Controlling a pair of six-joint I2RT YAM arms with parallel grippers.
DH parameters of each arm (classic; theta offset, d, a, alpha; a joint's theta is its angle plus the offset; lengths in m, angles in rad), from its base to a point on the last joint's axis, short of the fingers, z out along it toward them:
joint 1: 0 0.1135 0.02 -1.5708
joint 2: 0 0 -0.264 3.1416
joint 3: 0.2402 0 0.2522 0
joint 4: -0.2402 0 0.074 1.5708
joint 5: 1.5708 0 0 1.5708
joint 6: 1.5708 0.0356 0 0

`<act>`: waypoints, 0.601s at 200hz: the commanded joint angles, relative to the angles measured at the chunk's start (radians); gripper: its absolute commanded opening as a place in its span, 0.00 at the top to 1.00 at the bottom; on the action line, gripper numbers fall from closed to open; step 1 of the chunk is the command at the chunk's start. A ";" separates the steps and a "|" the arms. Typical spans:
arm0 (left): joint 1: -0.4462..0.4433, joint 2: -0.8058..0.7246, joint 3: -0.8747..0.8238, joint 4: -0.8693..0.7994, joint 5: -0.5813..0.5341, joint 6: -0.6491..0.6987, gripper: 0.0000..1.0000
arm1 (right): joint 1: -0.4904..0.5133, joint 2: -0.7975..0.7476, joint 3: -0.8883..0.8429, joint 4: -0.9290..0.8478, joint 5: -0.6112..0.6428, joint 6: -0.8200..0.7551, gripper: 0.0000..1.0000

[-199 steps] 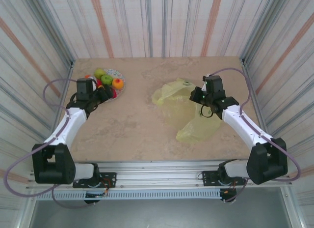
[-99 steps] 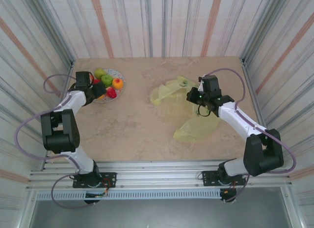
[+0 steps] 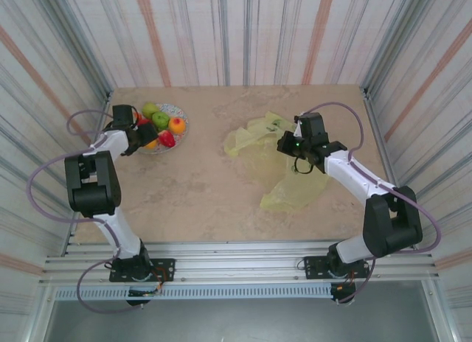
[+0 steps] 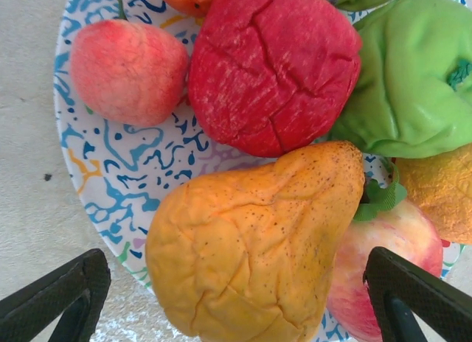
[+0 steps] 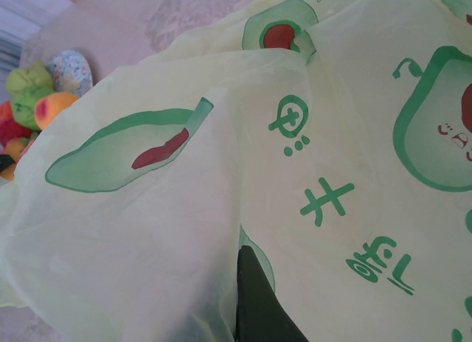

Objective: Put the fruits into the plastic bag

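Two fingers (image 4: 53, 301) around one orange fruit (image 4: 251, 246)

Fruits (image 4: 254, 246) crowd the plate (image 4: 110, 165), touching, with hardly a gap between them; bare table (image 3: 206, 172) lies open between plate and bag (image 3: 287, 187), whose mouth is held up by the right gripper.

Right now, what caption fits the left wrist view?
Open left hand poised over a yellow-orange pear on a speckled plate of toy fruits.
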 commanded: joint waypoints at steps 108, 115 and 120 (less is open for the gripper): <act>0.014 0.032 -0.003 0.012 0.043 0.006 0.21 | 0.010 0.015 0.019 -0.005 -0.015 0.016 1.00; 0.014 0.022 -0.010 0.016 0.045 0.002 0.22 | 0.009 0.016 0.018 -0.005 -0.014 0.016 1.00; 0.014 0.014 -0.015 0.021 0.047 0.000 0.23 | 0.010 0.016 0.018 -0.005 -0.014 0.016 1.00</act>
